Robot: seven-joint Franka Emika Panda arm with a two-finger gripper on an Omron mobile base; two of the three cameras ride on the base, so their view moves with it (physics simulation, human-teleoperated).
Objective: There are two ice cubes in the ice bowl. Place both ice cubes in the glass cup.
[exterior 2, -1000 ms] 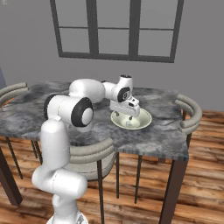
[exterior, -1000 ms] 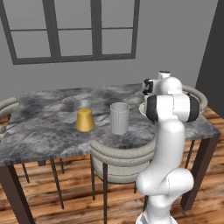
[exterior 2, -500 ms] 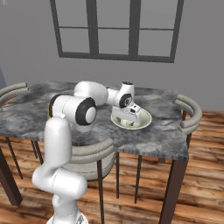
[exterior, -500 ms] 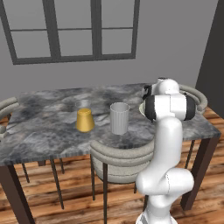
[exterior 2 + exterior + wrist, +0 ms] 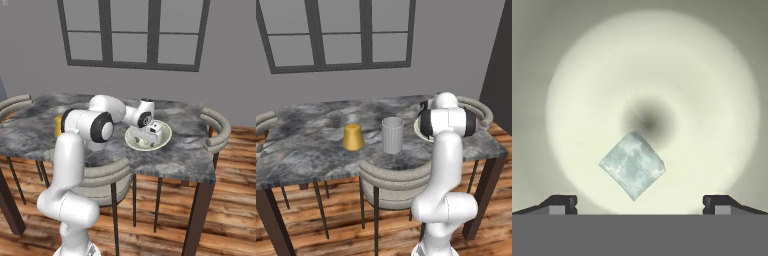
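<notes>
Over the last second I have lowered my gripper (image 5: 640, 202) from above the ice bowl (image 5: 164, 138) right down into it, so in the right base view my hand now sits low over the dish where before it stood clear above the rim. To me that means the approach is nearly over and the grasp comes next. My fingers are spread wide with nothing between them; their dark tips (image 5: 562, 204) stand far apart at the bottom of the hand view. One ice cube (image 5: 632, 164) lies on the cream floor of the bowl, turned corner-on like a diamond, just ahead of my tips and a little toward the left one, not touching either. I cannot make out a second cube here. The glass cup (image 5: 392, 135) stands empty-looking on the marble table (image 5: 306, 145), well apart from the bowl, beside the yellow cup (image 5: 353, 137).
</notes>
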